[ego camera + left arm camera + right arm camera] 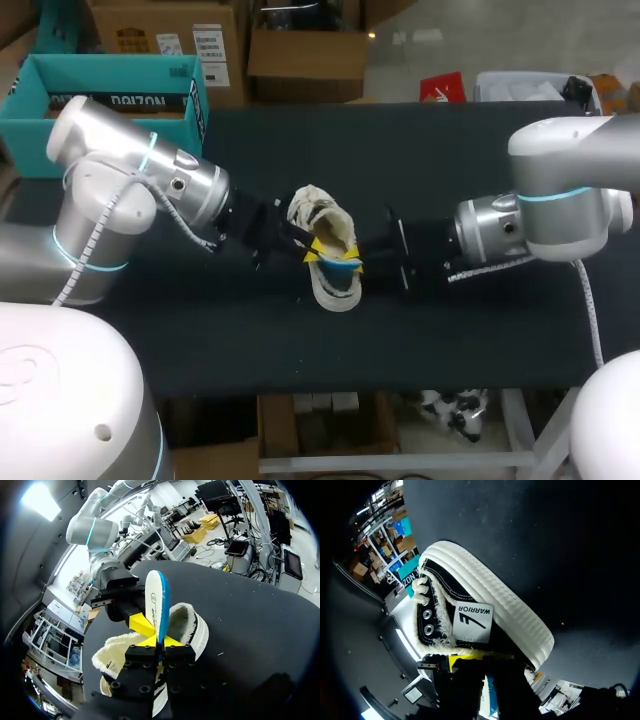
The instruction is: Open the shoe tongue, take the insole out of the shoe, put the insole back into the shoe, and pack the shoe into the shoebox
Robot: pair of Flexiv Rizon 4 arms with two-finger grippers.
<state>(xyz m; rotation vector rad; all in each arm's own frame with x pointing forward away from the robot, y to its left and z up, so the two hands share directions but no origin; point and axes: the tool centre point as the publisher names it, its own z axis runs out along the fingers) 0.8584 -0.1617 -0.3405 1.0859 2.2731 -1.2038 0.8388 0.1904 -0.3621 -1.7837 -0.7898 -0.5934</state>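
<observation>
Pinching the blue-edged insole (157, 600) on edge between its yellow tips, left gripper (159, 641) stood over the shoe (330, 225) at mid-table (450, 150); right gripper (472, 662) met the shoe's collar, grip not discernible.

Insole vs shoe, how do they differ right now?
The insole is thin and flat, white and blue; the shoe is bulky, black with a white sole and fleecy lining. The insole stands upright, clamped in the left gripper's jaws; the shoe rests on the table. Both are at mid-table.
</observation>
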